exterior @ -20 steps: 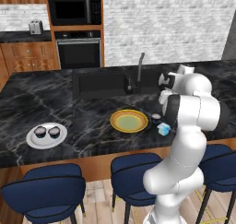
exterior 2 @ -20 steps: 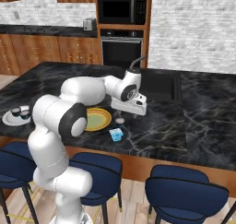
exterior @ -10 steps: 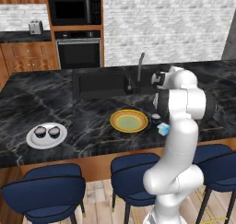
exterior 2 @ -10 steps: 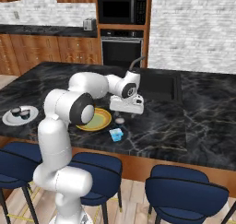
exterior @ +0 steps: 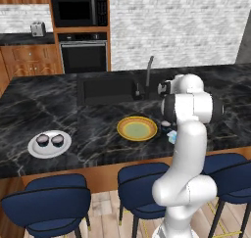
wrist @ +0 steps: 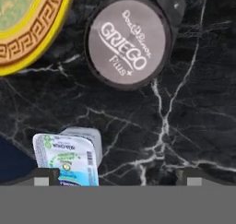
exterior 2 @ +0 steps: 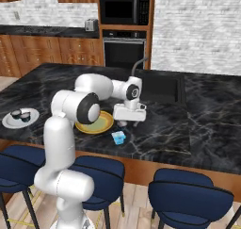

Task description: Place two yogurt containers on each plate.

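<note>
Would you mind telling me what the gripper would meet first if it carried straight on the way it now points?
Probably bare black counter, between the round Griego yogurt cup and the light blue yogurt container; depth is unclear.

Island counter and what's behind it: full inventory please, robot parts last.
white plate: 1, white, counter's left end
dark-topped yogurt cups: 2, on the white plate
yellow plate: 1, yellow with orange rim, mid-counter, bare
round yogurt cup: 1, grey lid, on counter beside the yellow plate
light blue yogurt container: 1, counter's front edge
sink: 1, dark, with faucet
microwave: 1, black, above oven
toaster: 1, back counter
stools: blue, in front
end effector: open, above the round yogurt cup
</note>
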Motion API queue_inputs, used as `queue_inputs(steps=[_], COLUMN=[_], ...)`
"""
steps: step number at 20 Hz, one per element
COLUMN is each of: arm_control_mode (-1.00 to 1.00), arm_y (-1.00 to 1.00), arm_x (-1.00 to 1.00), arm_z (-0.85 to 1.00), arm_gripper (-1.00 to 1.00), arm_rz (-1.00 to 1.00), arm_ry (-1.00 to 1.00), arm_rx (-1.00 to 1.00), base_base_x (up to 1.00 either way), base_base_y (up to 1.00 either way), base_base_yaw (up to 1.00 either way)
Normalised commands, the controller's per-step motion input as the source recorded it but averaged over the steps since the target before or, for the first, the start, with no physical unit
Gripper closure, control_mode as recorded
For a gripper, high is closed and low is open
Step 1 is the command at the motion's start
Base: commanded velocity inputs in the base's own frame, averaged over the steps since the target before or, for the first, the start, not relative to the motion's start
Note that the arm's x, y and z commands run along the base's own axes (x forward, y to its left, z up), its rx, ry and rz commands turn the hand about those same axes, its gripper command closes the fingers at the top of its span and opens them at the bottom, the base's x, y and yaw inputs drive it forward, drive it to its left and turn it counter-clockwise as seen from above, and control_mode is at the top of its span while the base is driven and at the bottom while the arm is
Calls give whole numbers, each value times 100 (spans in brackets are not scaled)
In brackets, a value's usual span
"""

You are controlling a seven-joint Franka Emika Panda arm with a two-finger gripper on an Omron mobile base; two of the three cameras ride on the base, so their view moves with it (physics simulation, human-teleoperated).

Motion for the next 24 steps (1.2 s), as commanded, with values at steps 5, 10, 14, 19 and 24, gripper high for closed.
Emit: queue_inputs(steps=[5, 10, 14, 19, 24], arm_control_mode=[-100, -100, -100, -100, -100], arm_y=[1, 0, 20, 16, 3], arm_x=[-25, -24, -13, -1, 5], arm_z=[-32, -6, -12, -14, -19], arm_gripper=[-100, -100, -100, -100, -100], arm_rz=[6, -10, -19, -13, -2], arm_ry=[-3, -23, -22, 0, -1], arm_rx=[0, 0, -8, -6, -9], base_base_x=[0, 0, 0, 0, 0], base_base_y=[0, 0, 0, 0, 0], base_base_yaw=[0, 0, 0, 0, 0])
